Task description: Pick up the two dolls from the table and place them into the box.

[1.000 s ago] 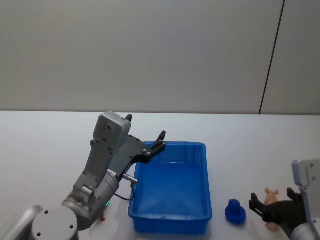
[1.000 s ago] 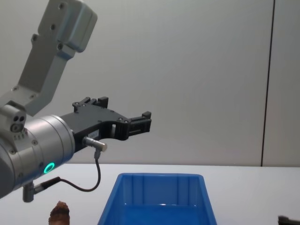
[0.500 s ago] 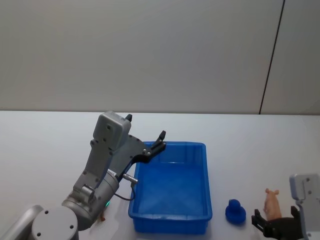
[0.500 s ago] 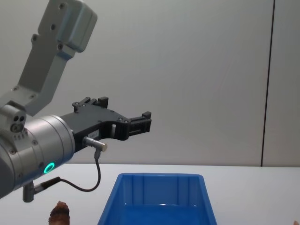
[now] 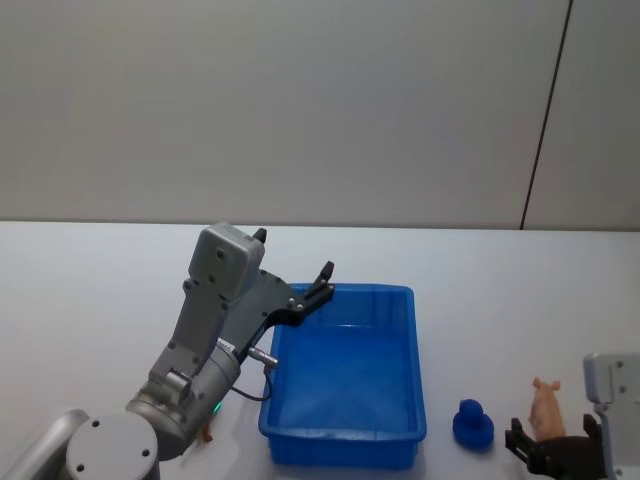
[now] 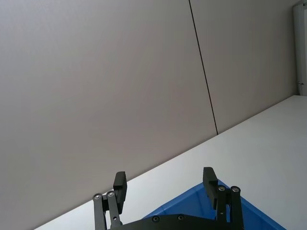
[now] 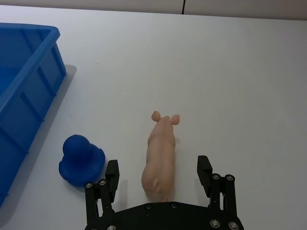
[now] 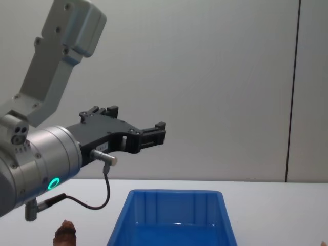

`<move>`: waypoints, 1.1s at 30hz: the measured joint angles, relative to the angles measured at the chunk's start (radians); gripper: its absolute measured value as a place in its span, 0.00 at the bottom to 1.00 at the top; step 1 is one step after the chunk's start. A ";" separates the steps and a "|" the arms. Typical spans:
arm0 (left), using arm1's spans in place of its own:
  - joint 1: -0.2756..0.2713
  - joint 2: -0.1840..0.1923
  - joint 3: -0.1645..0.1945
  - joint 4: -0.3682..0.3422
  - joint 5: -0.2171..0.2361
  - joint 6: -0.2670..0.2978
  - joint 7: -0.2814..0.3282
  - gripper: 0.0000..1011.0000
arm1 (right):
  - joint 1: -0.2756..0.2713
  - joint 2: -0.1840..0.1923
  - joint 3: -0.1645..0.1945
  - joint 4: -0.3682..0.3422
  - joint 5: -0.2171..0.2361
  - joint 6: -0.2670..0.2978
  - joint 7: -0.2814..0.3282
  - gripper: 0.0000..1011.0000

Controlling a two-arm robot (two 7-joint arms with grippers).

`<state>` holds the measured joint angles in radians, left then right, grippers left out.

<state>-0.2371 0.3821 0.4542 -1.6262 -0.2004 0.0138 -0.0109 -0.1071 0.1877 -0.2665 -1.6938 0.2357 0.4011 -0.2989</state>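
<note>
Tabletop [image 5: 90, 290] lies plain white below grey wall [image 5: 300, 100].

both dolls out on the counter [image 5: 100, 290], outside the box [image 5: 340, 450]

pale flesh-pink doll [image 7: 160, 153], pig-shaped: lying on the white counter, right of the box and well apart from it. reddish-brown lumpy doll [image 8: 65, 234]: resting on the counter near the box's front left corner. bright blue box: open-topped, rimmed, between the two.
</note>
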 joint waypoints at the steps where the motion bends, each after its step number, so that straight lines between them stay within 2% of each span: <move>1: 0.000 0.000 0.000 0.000 0.000 0.000 0.000 0.99 | 0.001 0.000 0.001 0.003 0.000 -0.003 0.002 0.99; 5: 0.000 0.000 0.000 0.000 0.000 0.000 0.000 0.99 | 0.017 -0.006 0.009 0.030 -0.003 -0.020 0.014 0.99; 10: 0.000 0.000 0.000 0.000 0.000 0.000 0.000 0.99 | 0.031 -0.010 0.016 0.056 -0.004 -0.033 0.030 0.89; 17: 0.000 0.000 0.000 0.000 0.000 0.000 0.000 0.99 | 0.052 -0.017 0.025 0.094 0.004 -0.036 0.056 0.70; 18: 0.000 0.000 0.000 0.000 0.000 0.000 0.000 0.99 | 0.056 -0.020 0.026 0.102 0.007 -0.036 0.061 0.64; 21: 0.000 0.000 0.000 0.000 0.000 0.000 0.000 0.99 | 0.060 -0.022 0.028 0.110 0.011 -0.036 0.068 0.58; 22: 0.000 0.000 0.000 0.000 0.000 0.000 0.000 0.99 | 0.063 -0.023 0.030 0.114 0.014 -0.035 0.072 0.53; 24: 0.000 0.000 0.000 0.000 0.000 0.000 0.000 0.99 | 0.066 -0.025 0.031 0.118 0.016 -0.034 0.076 0.49; 25: 0.000 0.000 0.000 0.000 0.000 0.000 0.000 0.99 | 0.067 -0.026 0.032 0.119 0.018 -0.034 0.080 0.43; 28: 0.000 0.000 0.000 0.000 0.000 0.000 0.000 0.99 | 0.071 -0.028 0.034 0.120 0.021 -0.034 0.088 0.37; 33: 0.000 0.000 0.000 0.000 0.000 0.000 0.000 0.99 | 0.073 -0.030 0.036 0.111 0.019 -0.045 0.103 0.37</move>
<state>-0.2371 0.3821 0.4542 -1.6262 -0.2003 0.0139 -0.0109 -0.0343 0.1580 -0.2310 -1.5829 0.2552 0.3557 -0.1962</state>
